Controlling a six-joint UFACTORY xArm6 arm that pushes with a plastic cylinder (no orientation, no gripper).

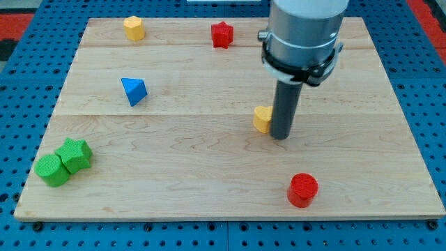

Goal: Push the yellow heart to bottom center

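The yellow heart lies near the middle of the wooden board, partly hidden by my rod. My tip rests on the board right against the heart's right side, touching or nearly touching it. The rod hangs from the grey arm body at the view's top.
A yellow hexagon block sits at the top left and a red star at the top centre. A blue triangle lies left of centre. A green star and a green round block touch at the bottom left. A red cylinder stands at the bottom right of centre.
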